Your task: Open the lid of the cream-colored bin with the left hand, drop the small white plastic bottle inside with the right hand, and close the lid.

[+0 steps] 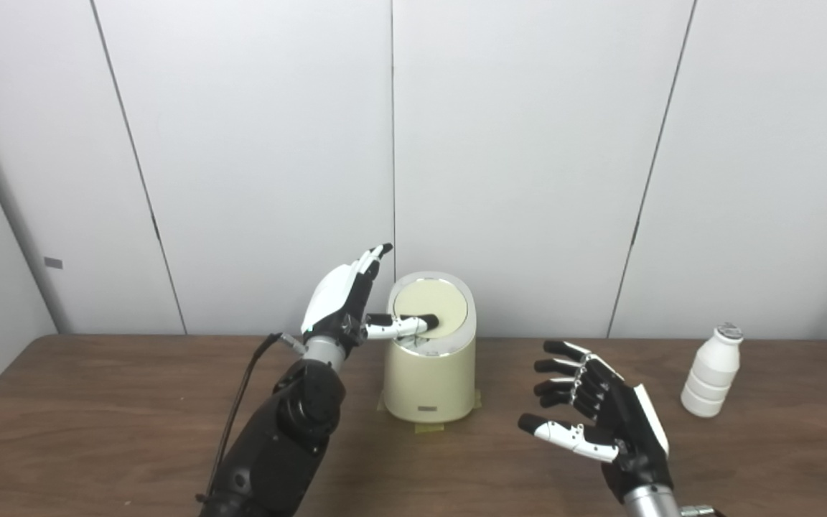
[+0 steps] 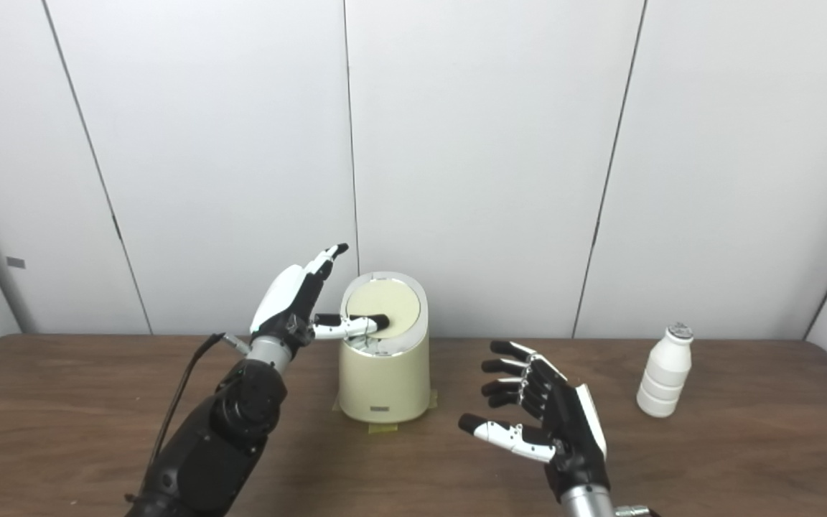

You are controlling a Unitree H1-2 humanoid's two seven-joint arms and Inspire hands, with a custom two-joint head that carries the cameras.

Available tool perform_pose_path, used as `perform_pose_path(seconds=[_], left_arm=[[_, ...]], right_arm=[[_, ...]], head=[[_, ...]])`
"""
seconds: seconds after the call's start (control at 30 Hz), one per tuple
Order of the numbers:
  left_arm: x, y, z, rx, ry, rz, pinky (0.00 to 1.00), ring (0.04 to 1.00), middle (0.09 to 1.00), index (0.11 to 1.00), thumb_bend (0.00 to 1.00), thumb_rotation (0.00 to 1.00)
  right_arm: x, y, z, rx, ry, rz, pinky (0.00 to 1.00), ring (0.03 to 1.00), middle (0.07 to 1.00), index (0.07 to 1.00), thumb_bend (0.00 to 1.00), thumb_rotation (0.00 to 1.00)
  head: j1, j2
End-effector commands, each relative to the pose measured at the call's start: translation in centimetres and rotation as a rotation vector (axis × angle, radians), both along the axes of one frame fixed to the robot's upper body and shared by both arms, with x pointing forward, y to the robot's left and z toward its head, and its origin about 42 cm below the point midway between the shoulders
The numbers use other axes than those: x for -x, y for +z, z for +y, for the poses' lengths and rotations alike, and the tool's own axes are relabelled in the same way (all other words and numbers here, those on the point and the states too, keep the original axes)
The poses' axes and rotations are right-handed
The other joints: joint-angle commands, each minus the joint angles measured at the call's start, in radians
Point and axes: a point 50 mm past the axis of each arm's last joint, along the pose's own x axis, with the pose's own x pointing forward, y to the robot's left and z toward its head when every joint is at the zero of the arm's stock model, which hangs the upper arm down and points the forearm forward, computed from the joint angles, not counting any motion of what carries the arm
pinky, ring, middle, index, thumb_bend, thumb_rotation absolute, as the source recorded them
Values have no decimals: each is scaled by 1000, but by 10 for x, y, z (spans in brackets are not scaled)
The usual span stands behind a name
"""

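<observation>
Left hand (image 1: 342,301) spread, thumb laid on the bin (image 1: 429,373) lid (image 1: 431,307) — lid is best pressed steadily until fully tipped. Right hand (image 1: 600,416) partly closed, empty; bottle (image 1: 711,373) stands upright well to its right — not yet reached.

Dark wooden table (image 1: 97,402) runs wall to wall. On it, mid-table, the cream bin (image 1: 430,380) stands upright over bits of tape (image 1: 429,428). Well off to the right, the white bottle (image 1: 711,372) stands upright, alone.
</observation>
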Motion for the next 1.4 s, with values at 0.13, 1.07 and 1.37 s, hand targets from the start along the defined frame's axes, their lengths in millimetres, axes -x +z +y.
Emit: perform_pose_path(seconds=[0.13, 1.07, 1.37], left_arm=[[-8, 43, -13, -138, 17, -118, 970, 1000, 1000, 1000, 910, 231], [-5, 29, -1, -550, 25, -30, 896, 1000, 1000, 1000, 838, 0], [5, 53, 3, -149, 77, -254, 710, 893, 933, 952, 763, 266]], right_arm=[[-6, 23, 5, -12, 15, -85, 554, 565, 656, 711, 721, 27], [-4, 26, 6, -12, 17, -86, 506, 558, 661, 717, 717, 31], [-4, 24, 4, -6, 19, -83, 477, 540, 658, 719, 711, 34]], head=[[1, 4], [2, 16], [7, 14]])
